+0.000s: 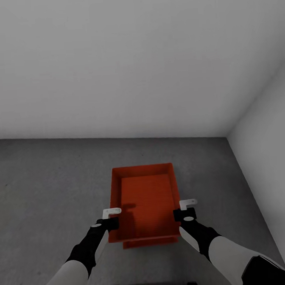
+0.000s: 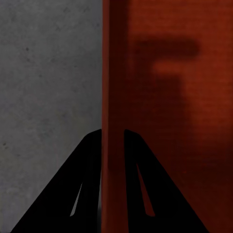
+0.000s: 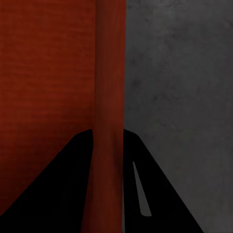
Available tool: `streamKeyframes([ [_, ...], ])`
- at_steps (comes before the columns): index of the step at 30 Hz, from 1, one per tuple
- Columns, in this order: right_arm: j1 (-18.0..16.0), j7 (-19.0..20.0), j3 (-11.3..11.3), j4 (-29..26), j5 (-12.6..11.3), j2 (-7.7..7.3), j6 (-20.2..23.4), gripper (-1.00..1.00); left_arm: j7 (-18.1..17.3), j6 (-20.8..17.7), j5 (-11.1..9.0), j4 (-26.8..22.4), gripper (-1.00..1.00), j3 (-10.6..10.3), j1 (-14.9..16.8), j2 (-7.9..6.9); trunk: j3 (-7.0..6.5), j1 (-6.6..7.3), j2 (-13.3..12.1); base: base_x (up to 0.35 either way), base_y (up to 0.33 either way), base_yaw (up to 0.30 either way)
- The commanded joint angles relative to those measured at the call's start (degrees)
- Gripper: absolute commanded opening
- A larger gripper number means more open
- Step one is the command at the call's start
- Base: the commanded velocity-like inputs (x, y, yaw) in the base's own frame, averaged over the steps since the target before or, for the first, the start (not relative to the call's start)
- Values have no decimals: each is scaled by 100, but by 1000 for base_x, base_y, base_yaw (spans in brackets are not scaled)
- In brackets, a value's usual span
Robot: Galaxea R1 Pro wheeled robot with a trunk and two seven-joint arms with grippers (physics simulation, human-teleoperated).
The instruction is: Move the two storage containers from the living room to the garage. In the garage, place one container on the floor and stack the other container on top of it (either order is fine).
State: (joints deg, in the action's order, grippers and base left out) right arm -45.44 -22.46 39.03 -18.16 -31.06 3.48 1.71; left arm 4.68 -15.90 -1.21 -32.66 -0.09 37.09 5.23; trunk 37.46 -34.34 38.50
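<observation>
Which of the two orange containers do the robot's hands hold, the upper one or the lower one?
The upper container: the left hand and right hand pinch its side walls. The lower container only shows as a strip beneath its near edge.

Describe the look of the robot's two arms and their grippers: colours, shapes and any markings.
Both arms have smooth pale grey-white forearm shells that narrow into matte black wrists. The left gripper and right gripper each have a black block body carrying a small white L-shaped bracket and a pale round disc. In the wrist views the fingers are flat black tapering wedges, most with a thin slit. No cables or lettering show.
</observation>
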Motion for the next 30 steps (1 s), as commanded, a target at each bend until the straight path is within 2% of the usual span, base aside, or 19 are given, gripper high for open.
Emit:
streamKeyframes([
  [1, -8, -67, 105, 287, -155, -9, 23, -100, -2, -27, -46, -24, -100, -107, 0, -4, 14, -1, 6, 0, 0, 0],
  [21, -8, -71, 105, 287, -155, -13, 23, -100, -5, -5, -43, -29, -100, -108, 0, -11, 199, -1, 6, 43, 0, 0],
  [30, -8, -74, 105, 287, -155, -14, 14, -100, 6, 13, -37, -29, -100, -111, 0, -13, 217, -1, 6, 2, 0, 0],
])
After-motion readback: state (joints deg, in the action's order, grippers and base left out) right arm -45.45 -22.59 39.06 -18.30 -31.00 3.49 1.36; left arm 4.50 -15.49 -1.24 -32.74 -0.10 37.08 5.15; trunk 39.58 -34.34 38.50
